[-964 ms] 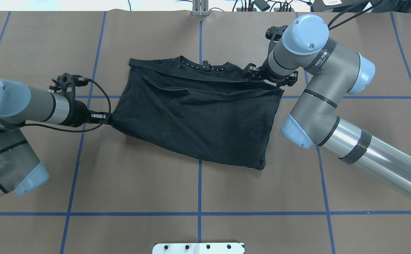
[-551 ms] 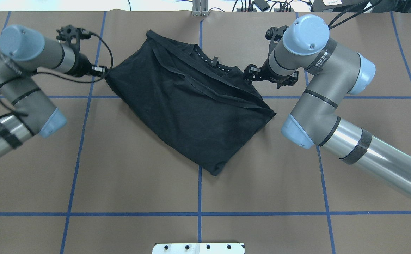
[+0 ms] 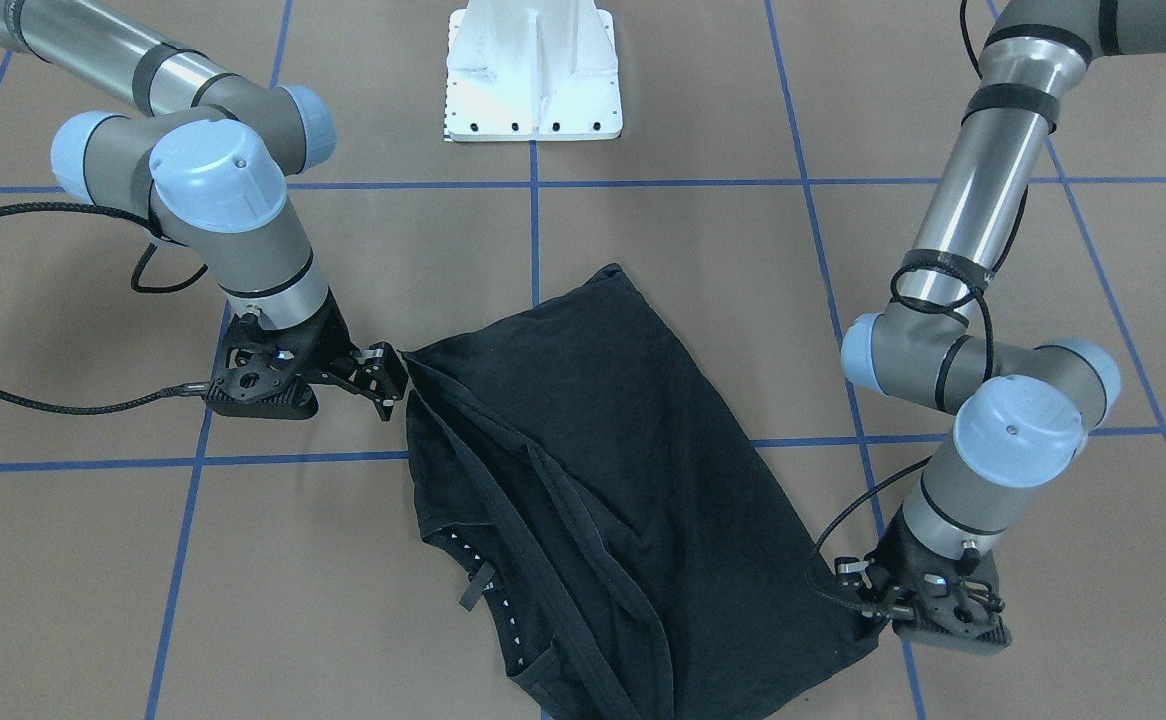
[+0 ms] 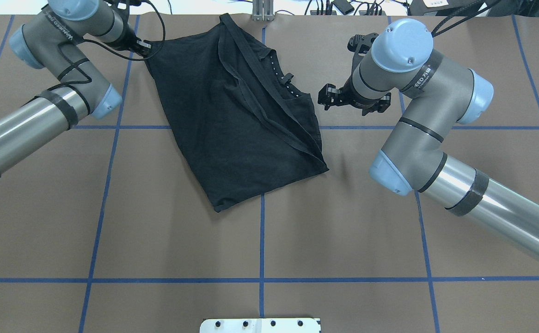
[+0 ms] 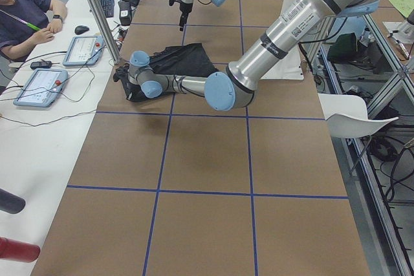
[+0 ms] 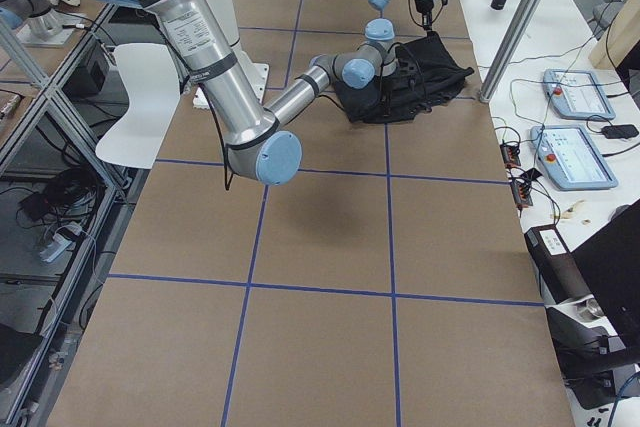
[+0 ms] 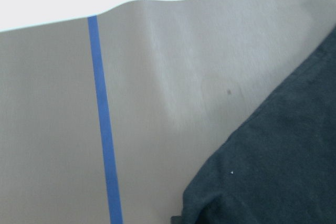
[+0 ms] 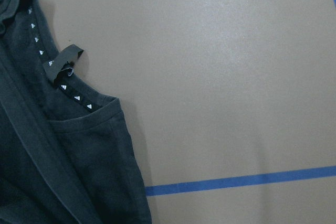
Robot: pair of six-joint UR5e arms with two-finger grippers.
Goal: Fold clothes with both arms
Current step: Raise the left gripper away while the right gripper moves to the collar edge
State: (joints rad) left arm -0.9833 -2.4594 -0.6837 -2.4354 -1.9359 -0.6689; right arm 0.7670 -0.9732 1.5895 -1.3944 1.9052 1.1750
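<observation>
Brown paper (image 4: 343,231) covers the table, with a blue tape grid on it. The black T-shirt (image 4: 241,120) appears already doubled over, plain side up. Within the last second it has swung from lying crosswise to lying nearly lengthwise, pointing away from the pedestal base (image 3: 533,70). One corner now sits at the table edge farthest from the base.

The left arm (image 4: 29,125) has swept outward from the base and dragged that corner with it. The right arm (image 4: 436,138) has not shifted.

- Left gripper (image 4: 145,46): jaws closed on the shirt's corner, far from the base and to the robot's left of it.
- Right gripper (image 4: 323,97): jaws spread with nothing between them. The shoulder edge it was at now lies just beside the fingertips.
- Collar tag (image 8: 65,59): exposed, off to one side of the right gripper.

Judgement: the one-sided pull rotated the shirt instead of tensioning it. The right side likely needs re-grasping before the next fold.
</observation>
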